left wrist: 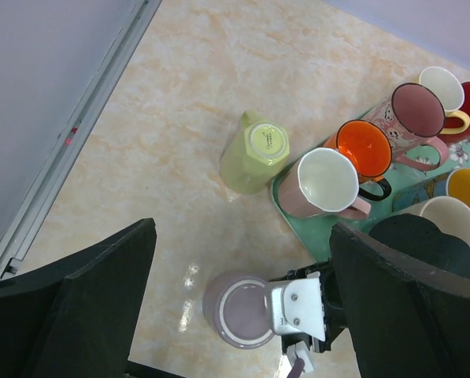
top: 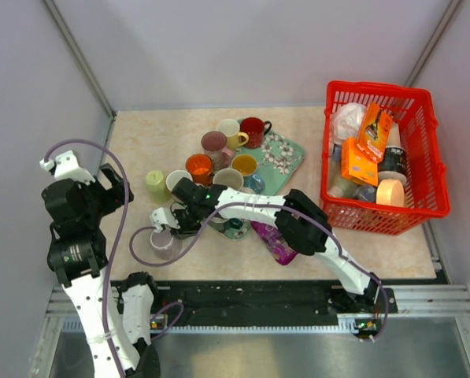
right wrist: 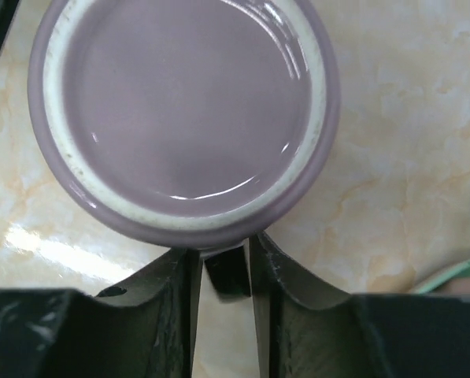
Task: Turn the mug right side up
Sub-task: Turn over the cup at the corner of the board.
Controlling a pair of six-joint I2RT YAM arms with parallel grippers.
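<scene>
A lilac mug point(top: 164, 245) stands upside down on the table, base up, near the front left. It fills the right wrist view point(right wrist: 183, 110) and shows low in the left wrist view point(left wrist: 238, 311). My right gripper point(top: 163, 223) is at the mug's side, and its fingers point(right wrist: 172, 291) are closed narrowly on the mug's handle point(right wrist: 221, 253), which shows between them. My left gripper point(top: 112, 187) hangs above the table to the left of the mug, jaws wide open and empty, its fingers point(left wrist: 101, 283) on either side of that view.
A pale green mug point(top: 155, 185) stands upside down beside a teal tray point(top: 286, 161) that holds several upright mugs. A floral pouch point(top: 272, 240) lies in front of the tray. A red basket point(top: 376, 216) of packets stands at the right.
</scene>
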